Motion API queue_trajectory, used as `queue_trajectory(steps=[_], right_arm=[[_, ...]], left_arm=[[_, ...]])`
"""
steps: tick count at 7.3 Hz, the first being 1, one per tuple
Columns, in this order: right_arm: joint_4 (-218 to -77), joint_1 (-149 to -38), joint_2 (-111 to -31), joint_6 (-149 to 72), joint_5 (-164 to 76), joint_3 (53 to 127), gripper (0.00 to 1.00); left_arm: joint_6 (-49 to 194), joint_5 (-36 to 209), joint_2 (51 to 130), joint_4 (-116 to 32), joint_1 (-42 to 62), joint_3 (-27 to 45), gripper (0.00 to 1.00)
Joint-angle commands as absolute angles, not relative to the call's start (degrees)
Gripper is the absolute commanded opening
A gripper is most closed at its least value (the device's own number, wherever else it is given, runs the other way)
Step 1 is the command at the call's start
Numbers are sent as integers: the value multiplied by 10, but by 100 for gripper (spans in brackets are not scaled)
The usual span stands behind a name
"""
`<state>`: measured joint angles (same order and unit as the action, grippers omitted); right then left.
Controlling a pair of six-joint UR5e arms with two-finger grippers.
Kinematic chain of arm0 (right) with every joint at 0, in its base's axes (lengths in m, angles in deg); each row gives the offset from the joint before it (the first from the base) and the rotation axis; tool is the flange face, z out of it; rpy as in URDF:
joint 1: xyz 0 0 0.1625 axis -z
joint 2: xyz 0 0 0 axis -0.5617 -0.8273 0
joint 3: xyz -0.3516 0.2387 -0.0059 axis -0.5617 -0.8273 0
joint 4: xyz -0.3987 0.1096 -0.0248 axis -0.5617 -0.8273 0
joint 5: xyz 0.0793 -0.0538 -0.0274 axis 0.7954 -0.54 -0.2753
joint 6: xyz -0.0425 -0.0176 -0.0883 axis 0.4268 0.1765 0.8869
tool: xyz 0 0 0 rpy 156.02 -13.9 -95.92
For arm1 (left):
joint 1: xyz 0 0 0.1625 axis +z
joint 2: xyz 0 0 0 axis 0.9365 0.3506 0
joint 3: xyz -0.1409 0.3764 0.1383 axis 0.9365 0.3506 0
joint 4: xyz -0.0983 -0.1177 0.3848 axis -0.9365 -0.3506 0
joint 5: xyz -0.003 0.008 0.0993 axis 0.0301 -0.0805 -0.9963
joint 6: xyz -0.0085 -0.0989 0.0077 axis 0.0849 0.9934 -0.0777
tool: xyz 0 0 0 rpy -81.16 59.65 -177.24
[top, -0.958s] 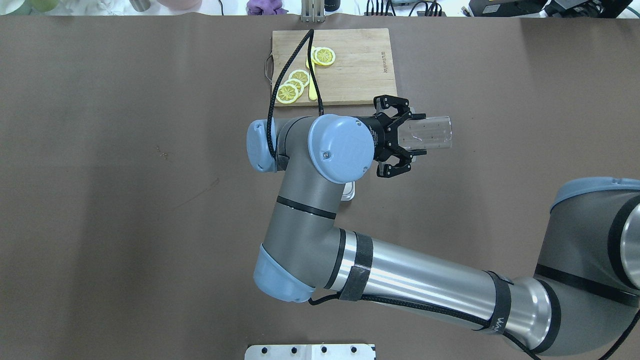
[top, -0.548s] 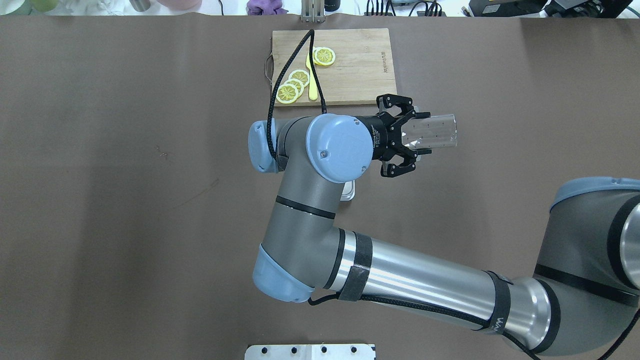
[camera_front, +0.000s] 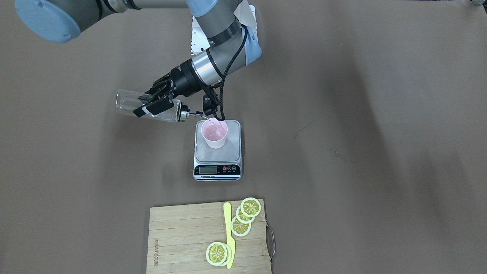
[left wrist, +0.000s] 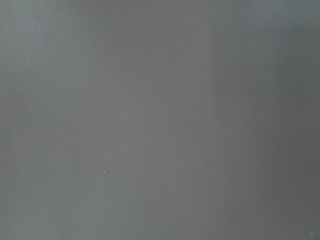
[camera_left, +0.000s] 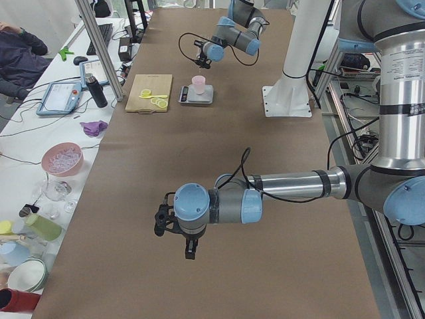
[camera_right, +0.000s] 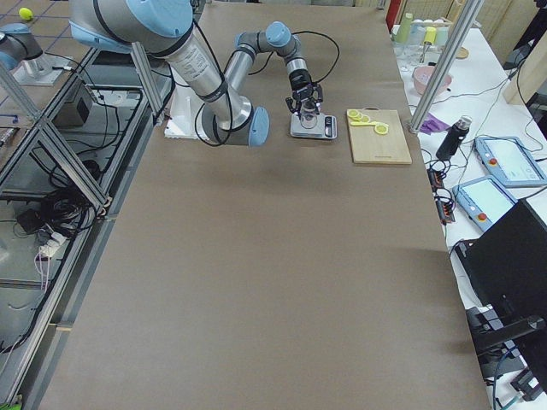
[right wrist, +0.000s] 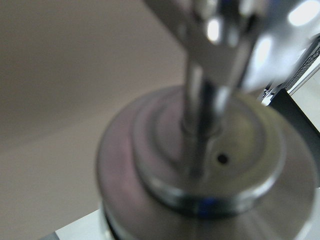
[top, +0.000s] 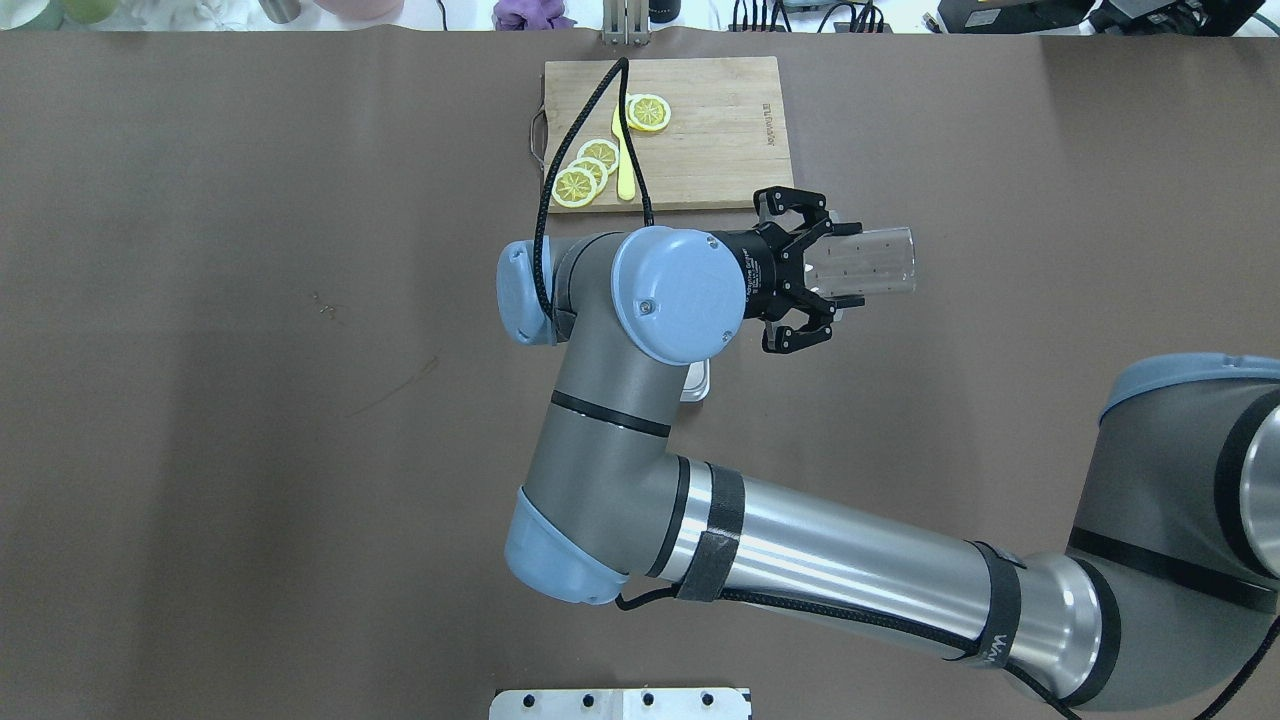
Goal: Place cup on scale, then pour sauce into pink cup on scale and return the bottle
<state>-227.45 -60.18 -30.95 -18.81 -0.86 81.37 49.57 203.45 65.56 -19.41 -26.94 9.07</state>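
I tilt the bottle [camera_front: 127, 102], spout seemingly at the rim of the cup [camera_front: 215, 134].
My right claw [camera_front: 155, 103] grips its glass; the cup stands on the scale [camera_front: 230, 152]. My left claw [camera_left: 161, 224]: I cannot tell its gap.

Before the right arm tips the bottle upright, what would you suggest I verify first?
1. The cup stands upright on the scale: ok.
2. The right gripper has its jaws shut around the bottle: ok.
3. The spout reaches the cup's rim: ok.
4. The scale's reading is at target: cannot tell, digits too small.
5. The left gripper is well away from the scale: ok.
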Motion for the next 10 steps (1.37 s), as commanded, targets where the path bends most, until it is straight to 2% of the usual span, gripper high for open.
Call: queue_trajectory(steps=[1,10], right_arm=[[-2275,-602,-309,-187,-9,814,0],[-2234,-603,-316,-200,-8,820,0]], left_arm=[[496,2035,656,-194,-269,92,98],[496,2035,656,-195,-269,93,98]])
